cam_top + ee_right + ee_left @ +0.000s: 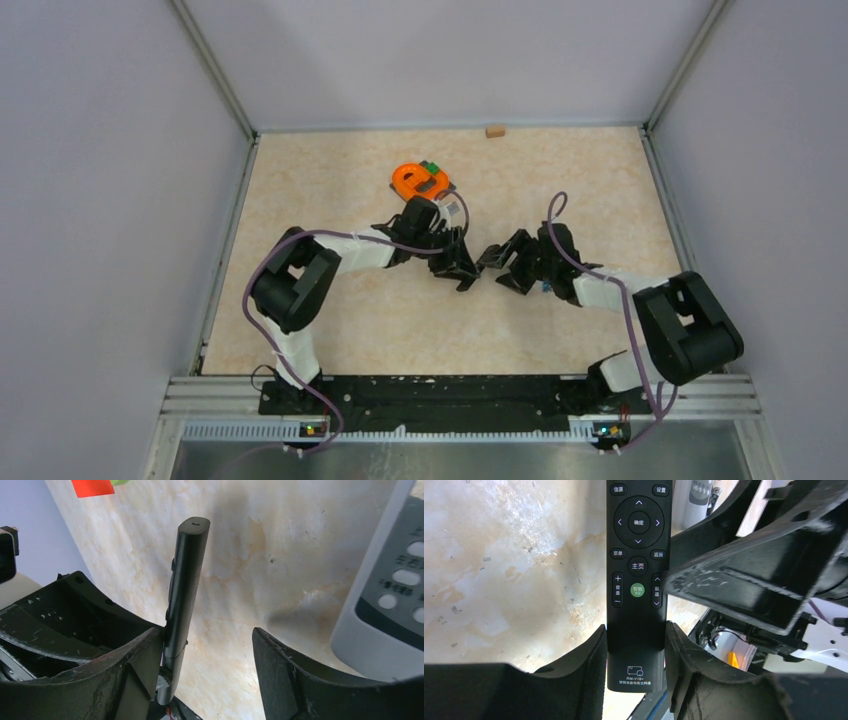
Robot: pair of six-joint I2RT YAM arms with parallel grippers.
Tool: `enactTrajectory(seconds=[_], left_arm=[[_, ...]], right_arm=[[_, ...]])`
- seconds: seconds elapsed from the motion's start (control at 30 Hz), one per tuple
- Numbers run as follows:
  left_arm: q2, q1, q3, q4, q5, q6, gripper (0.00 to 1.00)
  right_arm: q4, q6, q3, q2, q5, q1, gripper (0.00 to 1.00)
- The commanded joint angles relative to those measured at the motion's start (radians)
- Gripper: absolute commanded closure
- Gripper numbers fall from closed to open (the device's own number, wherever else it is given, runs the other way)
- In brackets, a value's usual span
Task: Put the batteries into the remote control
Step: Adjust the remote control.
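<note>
My left gripper (635,630) is shut on the lower end of a black remote control (638,555), whose button face is turned to the left wrist camera. In the right wrist view the same remote (186,580) shows edge-on, standing against the left finger (135,660) of my right gripper (206,635). That gripper is open, with its other finger well apart from the remote. In the top view both grippers, left (458,268) and right (494,260), meet at mid-table. No batteries are in view.
A white and grey remote (380,590) lies on the table beside the right gripper. An orange object (418,180) with a green block (432,166) sits behind the left gripper. A small tan block (495,130) lies at the back wall. Red and green blocks (92,486) show far off.
</note>
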Motion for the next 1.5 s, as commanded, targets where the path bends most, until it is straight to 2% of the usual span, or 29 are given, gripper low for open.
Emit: enactTrajectory(seconds=[0.0, 0.17, 0.37, 0.5, 0.6, 0.67, 0.83, 0.9, 0.97, 1.1, 1.27, 1.47], left_arm=[[-0.04, 0.011, -0.015, 0.078, 0.054, -0.065, 0.84], [-0.037, 0.012, -0.036, 0.123, 0.066, -0.089, 0.84], [-0.08, 0.011, -0.086, 0.193, -0.005, -0.085, 0.83], [-0.095, 0.011, -0.093, 0.208, -0.022, -0.077, 0.8], [-0.108, 0.011, -0.094, 0.211, -0.023, -0.069, 0.73], [-0.118, 0.012, -0.089, 0.2, -0.022, -0.059, 0.62], [-0.179, 0.016, -0.078, 0.168, -0.031, 0.035, 0.28], [-0.224, 0.034, -0.079, 0.146, -0.054, 0.097, 0.18], [-0.261, 0.059, -0.085, 0.155, -0.045, 0.124, 0.13], [-0.299, 0.084, -0.069, 0.172, -0.046, 0.136, 0.08], [-0.281, 0.085, 0.007, 0.159, -0.03, 0.115, 0.13], [-0.28, 0.082, 0.022, 0.131, -0.06, 0.133, 0.13]], right_arm=[[0.122, 0.082, 0.033, 0.057, -0.013, 0.033, 0.33], [0.234, 0.137, 0.022, 0.128, -0.024, 0.052, 0.4], [0.264, 0.143, 0.045, 0.178, -0.032, 0.078, 0.67], [0.232, 0.12, 0.065, 0.168, -0.009, 0.092, 0.89], [0.184, 0.075, 0.086, 0.142, 0.019, 0.098, 0.97], [0.16, 0.043, 0.103, 0.124, 0.034, 0.099, 1.0], [0.074, -0.067, 0.136, 0.059, 0.105, 0.104, 1.0], [0.045, -0.112, 0.139, 0.017, 0.131, 0.104, 1.0], [0.022, -0.15, 0.142, -0.024, 0.15, 0.104, 1.0], [0.038, -0.263, 0.15, -0.082, 0.129, 0.121, 1.0], [0.022, -0.459, 0.187, -0.133, 0.146, 0.207, 1.0], [0.008, -0.543, 0.226, -0.171, 0.173, 0.281, 1.0]])
